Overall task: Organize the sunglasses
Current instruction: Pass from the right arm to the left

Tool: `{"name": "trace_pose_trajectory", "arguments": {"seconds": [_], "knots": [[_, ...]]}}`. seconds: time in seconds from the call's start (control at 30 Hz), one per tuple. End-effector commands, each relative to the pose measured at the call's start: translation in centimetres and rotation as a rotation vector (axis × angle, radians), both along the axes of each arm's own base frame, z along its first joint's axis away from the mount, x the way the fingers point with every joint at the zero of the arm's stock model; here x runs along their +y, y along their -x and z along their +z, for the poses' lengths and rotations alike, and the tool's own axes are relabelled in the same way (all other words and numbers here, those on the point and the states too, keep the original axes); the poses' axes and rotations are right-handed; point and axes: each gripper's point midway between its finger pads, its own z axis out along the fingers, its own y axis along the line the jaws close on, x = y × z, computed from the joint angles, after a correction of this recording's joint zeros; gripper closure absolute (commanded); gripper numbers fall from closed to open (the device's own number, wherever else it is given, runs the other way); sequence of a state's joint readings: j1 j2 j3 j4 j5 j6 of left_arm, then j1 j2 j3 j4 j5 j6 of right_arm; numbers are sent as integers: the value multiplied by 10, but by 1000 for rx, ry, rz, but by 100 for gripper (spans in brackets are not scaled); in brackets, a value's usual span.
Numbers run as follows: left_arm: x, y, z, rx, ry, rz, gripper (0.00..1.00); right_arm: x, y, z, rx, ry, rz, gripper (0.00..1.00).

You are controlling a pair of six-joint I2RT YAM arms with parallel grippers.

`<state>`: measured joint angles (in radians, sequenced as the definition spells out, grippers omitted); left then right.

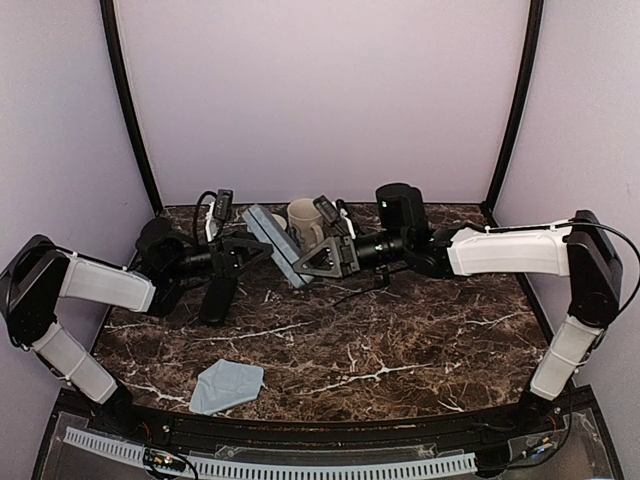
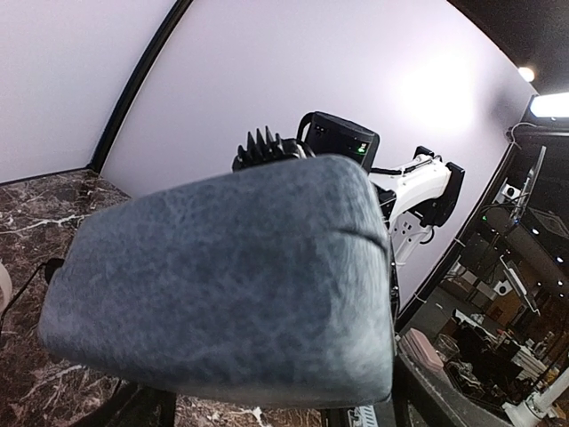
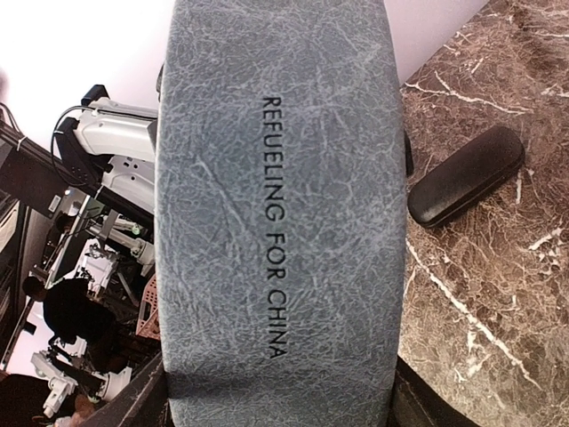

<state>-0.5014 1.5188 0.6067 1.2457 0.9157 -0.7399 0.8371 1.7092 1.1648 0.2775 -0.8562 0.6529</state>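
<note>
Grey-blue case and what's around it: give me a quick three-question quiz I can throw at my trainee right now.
1. True or false: the black oval case lies shut on the marble table.
2. What is printed on the grey-blue case? A) MADE IN CHINA B) REFUELING FOR CHINA C) nothing
3. Fill in: in the top view, the grey cloth lies on the ___ arm's side of the table.
Key: 1 true; 2 B; 3 left.
</note>
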Motion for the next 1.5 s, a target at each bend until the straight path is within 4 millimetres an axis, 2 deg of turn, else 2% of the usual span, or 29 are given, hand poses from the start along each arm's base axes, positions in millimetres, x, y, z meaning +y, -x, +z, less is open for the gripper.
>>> {"name": "trace_pose_trajectory", "arguments": {"seconds": [0.0, 0.17, 0.43, 0.5, 0.7, 0.77, 0.87, 0.97, 1.0, 1.07, 1.1, 1.13, 1.33, 1.47], "knots": [[-1, 13, 9, -54, 27, -55, 14, 4, 2, 12, -30, -61, 24, 100], [-2, 14, 12, -58, 29, -61, 10, 8, 5, 8, -26, -57, 34, 100], [-2, 15, 13, -58, 32, -66, 10, 13, 10, 3, 0, -46, 57, 100], [-2, 15, 13, -58, 35, -70, 15, 13, 12, 3, 3, -43, 61, 100], [-2, 16, 13, -59, 41, -69, 44, 13, 9, -2, 18, -26, 45, 100], [-1, 14, 11, -60, 29, -56, 56, 13, 6, -5, 16, -7, 34, 98], [-1, 12, 11, -68, 6, -39, 73, 14, 3, -10, 9, 25, 19, 90], [-1, 11, 10, -64, -15, -25, 86, 14, 1, -12, -4, 45, 12, 75], [0, 10, 9, -62, -22, -18, 90, 14, 0, -12, -13, 52, 10, 69], [0, 8, 6, -47, -42, -6, 100, 14, -2, -11, -46, 74, 0, 52], [0, 7, 4, -42, -50, 0, 100, 14, -3, -10, -74, 84, -1, 41], [0, 7, 3, -40, -56, 3, 100, 14, -4, -10, -87, 96, -5, 36], [-6, 11, -2, -29, -75, -18, 100, 19, -8, -13, -128, 147, -4, 19], [-7, 12, -3, -29, -78, -27, 100, 22, -11, -15, -138, 162, 0, 16]]}}
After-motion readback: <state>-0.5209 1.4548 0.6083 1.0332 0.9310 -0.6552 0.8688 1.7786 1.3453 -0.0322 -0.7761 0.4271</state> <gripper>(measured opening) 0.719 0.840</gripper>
